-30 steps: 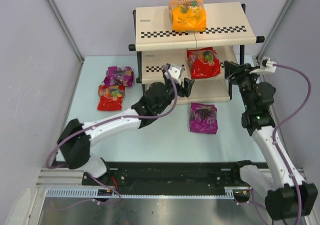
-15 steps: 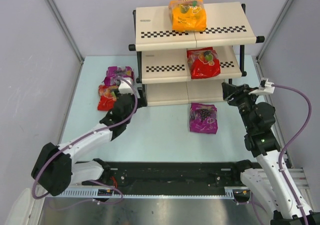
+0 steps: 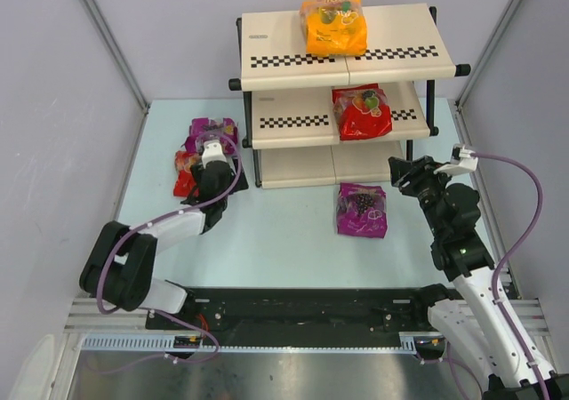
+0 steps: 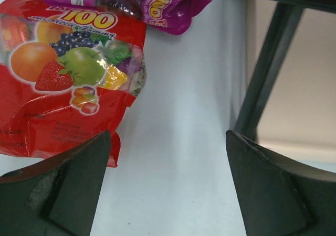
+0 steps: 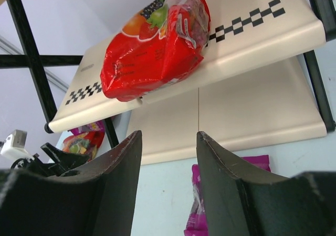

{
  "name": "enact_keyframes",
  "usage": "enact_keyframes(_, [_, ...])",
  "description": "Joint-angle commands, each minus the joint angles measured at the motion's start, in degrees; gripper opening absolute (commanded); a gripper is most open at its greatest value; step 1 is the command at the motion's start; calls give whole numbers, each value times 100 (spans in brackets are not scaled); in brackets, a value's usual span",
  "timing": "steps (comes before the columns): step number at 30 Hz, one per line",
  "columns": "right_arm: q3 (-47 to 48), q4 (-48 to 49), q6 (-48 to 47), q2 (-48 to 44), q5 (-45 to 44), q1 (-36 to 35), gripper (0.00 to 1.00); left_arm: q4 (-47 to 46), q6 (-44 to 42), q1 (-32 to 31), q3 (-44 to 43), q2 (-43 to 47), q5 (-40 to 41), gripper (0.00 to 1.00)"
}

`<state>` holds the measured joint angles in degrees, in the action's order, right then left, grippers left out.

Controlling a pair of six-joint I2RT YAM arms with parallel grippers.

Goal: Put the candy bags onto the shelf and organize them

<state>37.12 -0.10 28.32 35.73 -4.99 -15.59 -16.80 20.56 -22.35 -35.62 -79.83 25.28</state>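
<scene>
The shelf (image 3: 293, 40) stands at the back, with an orange candy bag (image 3: 333, 27) on its top tier and a red bag (image 3: 361, 112) on the middle tier. A purple bag (image 3: 362, 210) lies on the table in front of the shelf. Another purple bag (image 3: 212, 133) and a red bag (image 3: 185, 173) lie left of the shelf. My left gripper (image 3: 216, 167) is open and empty, low over the table just right of that red bag (image 4: 63, 78). My right gripper (image 3: 397, 172) is open and empty, just right of the front purple bag (image 5: 257, 162).
The shelf's black front-left leg (image 4: 265, 73) stands just right of my left fingers. The enclosure's grey walls (image 3: 53, 133) close in both sides and the back. A black rail (image 3: 302, 307) runs along the near edge.
My left arm has swung left from the shelf's middle tier to the bags beside the shelf. My right gripper has drawn back from the shelf's right side toward the front purple bag.
</scene>
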Motion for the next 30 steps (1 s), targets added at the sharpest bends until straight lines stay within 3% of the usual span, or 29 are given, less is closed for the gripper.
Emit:
enact_keyframes(1, [-21, 28, -151, -48, -37, -31, 51, -368, 27, 160, -332, -374, 56, 96])
enact_keyframes(8, [-74, 28, -160, -4, -19, -23, 51, -202, 71, 249, -604, -647, 258, 96])
enact_keyframes(21, [-109, 36, -107, 5, 34, -23, 51, 1055, 422, 249, -1492, -1060, 944, 88])
enact_keyframes(30, [-127, 27, -107, -13, 25, -22, 51, 2083, 844, 292, -2230, -1851, 1172, 95])
